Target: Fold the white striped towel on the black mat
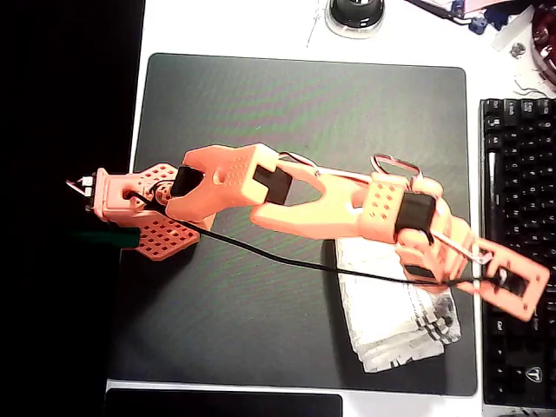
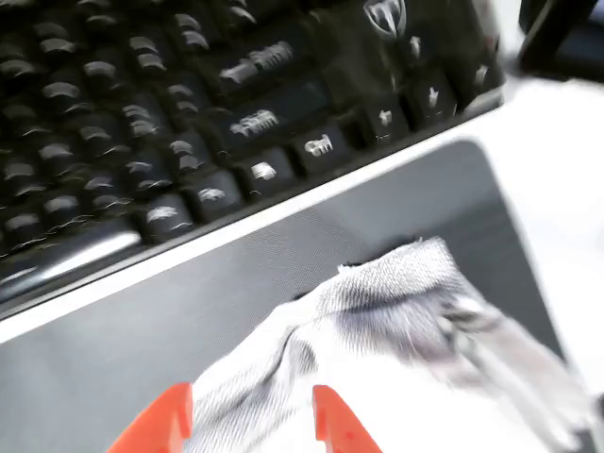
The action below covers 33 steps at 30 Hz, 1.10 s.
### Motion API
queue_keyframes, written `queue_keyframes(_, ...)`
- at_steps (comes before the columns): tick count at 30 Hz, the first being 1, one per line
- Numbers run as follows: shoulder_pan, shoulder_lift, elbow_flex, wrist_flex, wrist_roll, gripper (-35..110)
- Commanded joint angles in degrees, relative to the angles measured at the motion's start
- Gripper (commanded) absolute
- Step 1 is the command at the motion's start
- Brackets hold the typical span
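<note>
White striped towel (image 1: 391, 308) lying on black mat (image 1: 261, 113); hand (image 2: 253, 415) open over it.

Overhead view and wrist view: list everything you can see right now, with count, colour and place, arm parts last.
white striped towel: one, white with grey stripes, lying on the lower right part of the mat in the overhead view.
black mat: one, dark grey-black, covering most of the table.
keyboard: one, black, along the mat's right edge in the overhead view.
table: one, white, showing around the mat.
round object: one, dark with a pale rim, top edge; too cropped to identify.
arm: one, orange, stretching from the mat's left edge to the right.
pincer: one, orange fingers with towel cloth between them in the wrist view.
</note>
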Motion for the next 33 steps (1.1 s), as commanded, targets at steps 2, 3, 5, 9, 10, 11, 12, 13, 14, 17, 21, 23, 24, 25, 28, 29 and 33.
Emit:
queue_keyframes(2, 0.79, 7.47, -4.39, 9.76, -2.99, 17)
queue_keyframes(3, 0.44, 8.09, -3.52, 11.07, -2.64, 17)
queue_keyframes(5, -0.44, 9.05, -0.18, 11.25, -2.11, 17)
queue_keyframes(9, -3.96, 9.93, 6.24, 11.43, -1.76, 17)
queue_keyframes(10, -4.92, 9.93, 7.73, 11.25, -2.29, 16)
queue_keyframes(11, -5.98, 9.93, 9.32, 10.81, -2.2, 16)
queue_keyframes(12, -6.94, 9.76, 11.07, 10.37, -2.37, 15)
queue_keyframes(13, -8.0, 9.4, 13.27, 9.14, -2.46, 15)
queue_keyframes(14, -8.88, 8.79, 15.29, 7.38, -1.93, 14)
queue_keyframes(17, -10.28, 6.15, 19.34, 2.64, -0.97, 14)
queue_keyframes(21, -10.2, 2.46, 23.29, -3.43, -1.23, 14)
queue_keyframes(23, -10.2, 1.23, 26.37, -6.94, -2.02, 14)
queue_keyframes(24, -10.2, 0.79, 27.86, -8.44, -2.29, 14)
queue_keyframes(25, -10.28, 0.53, 29.09, -9.49, -2.64, 14)
queue_keyframes(28, -10.55, 0.35, 31.73, -11.95, -3.25, 14)
queue_keyframes(29, -10.55, 0.53, 31.82, -12.13, -3.34, 14)
queue_keyframes(33, -10.28, 3.69, 27.25, -6.5, -3.34, 15)
